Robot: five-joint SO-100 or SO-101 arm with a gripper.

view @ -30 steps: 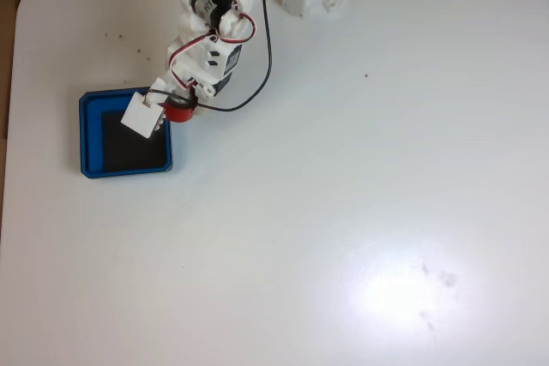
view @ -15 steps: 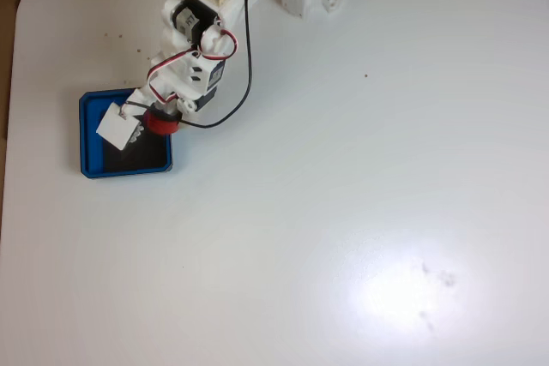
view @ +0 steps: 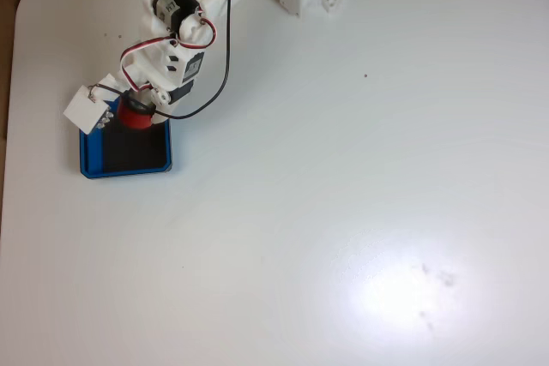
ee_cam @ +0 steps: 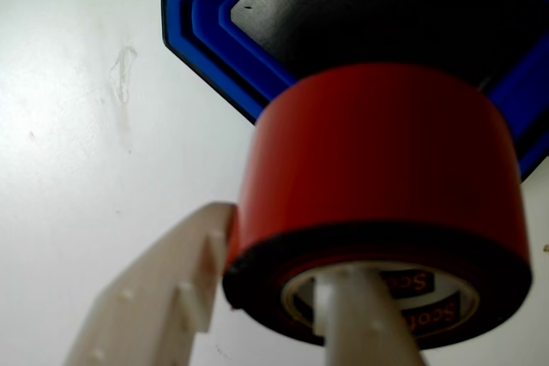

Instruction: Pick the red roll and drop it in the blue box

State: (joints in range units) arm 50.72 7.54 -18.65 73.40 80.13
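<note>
A white table (view: 343,195) with rounded corners carries the blue box (view: 90,165) near its left edge in the fixed view. The gripper (ee_cam: 283,310) clamps the red roll (ee_cam: 382,169), one finger through its pale core and one against its outer wall. The roll hangs above the box's upper rim.

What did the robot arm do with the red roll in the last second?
In the fixed view the gripper carried the red roll leftward, from the right rim of the blue box to over its top edge. The roll stays clamped: in the wrist view one finger runs through its core, the other presses outside. The box did not move on the white table.
</note>
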